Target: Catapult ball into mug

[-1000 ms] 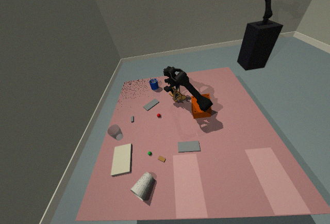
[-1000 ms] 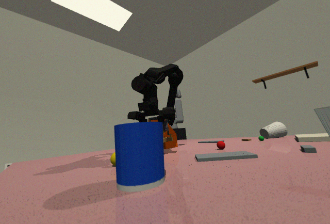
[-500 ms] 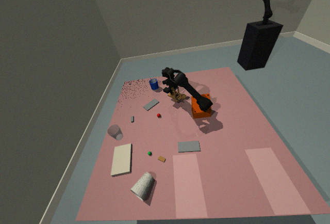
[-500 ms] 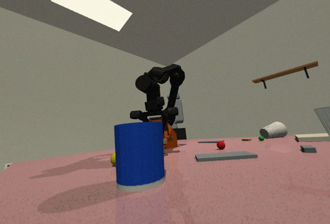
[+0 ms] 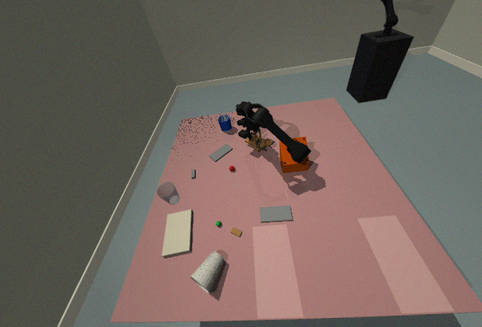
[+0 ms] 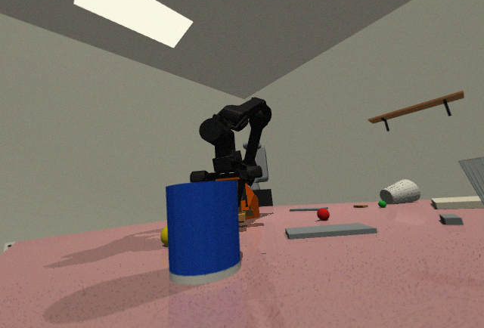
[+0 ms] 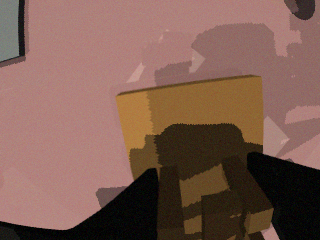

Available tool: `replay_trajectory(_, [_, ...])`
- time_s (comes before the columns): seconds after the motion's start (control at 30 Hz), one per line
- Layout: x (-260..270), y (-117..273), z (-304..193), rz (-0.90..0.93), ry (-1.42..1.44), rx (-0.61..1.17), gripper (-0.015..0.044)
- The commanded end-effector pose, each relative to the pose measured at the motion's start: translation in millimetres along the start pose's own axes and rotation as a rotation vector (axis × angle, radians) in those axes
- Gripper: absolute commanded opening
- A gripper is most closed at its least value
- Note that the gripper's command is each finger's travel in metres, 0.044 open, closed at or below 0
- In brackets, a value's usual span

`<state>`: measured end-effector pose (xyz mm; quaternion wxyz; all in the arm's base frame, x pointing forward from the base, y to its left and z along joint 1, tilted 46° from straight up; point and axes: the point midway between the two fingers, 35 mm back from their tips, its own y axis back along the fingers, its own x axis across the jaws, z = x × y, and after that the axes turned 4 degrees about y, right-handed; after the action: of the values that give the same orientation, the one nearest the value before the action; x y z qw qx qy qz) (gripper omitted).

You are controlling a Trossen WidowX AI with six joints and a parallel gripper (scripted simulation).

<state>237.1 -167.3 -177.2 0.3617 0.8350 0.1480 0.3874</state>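
Observation:
The wooden catapult (image 5: 259, 144) (image 7: 200, 107) is beside the orange arm base; in the exterior view it is mostly hidden behind the mug and arm. My gripper (image 5: 251, 136) (image 7: 203, 168) points down and is shut on the catapult, with a finger on each side of its upright parts. I cannot tell whether the catapult touches the table. The blue mug (image 5: 224, 123) (image 6: 203, 227) stands upright beyond the gripper. A red ball (image 5: 232, 168) (image 6: 323, 214), a green ball (image 5: 218, 223) (image 6: 382, 203) and a yellow ball (image 6: 164, 236) lie on the table. I see no ball in the catapult.
The orange block (image 5: 294, 166) is at my arm's base. A grey plate (image 5: 221, 152) (image 6: 330, 230) lies near the mug; another grey plate (image 5: 276, 214) lies farther off. A clear cup (image 5: 167, 191), a cream slab (image 5: 178, 233), a small wooden block (image 5: 236, 231) and a tipped white cup (image 5: 210, 270) are also there.

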Motion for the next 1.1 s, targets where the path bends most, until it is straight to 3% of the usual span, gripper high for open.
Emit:
replay_trajectory(0.0, [1,-6,0,0.003,-0.003,-0.005,0.0000])
replay_trajectory(0.63, [1,-23,0,0.001,0.001,-0.001,0.0000])
replay_trajectory(1.07, [1,-23,0,0.001,0.001,-0.001,0.0341])
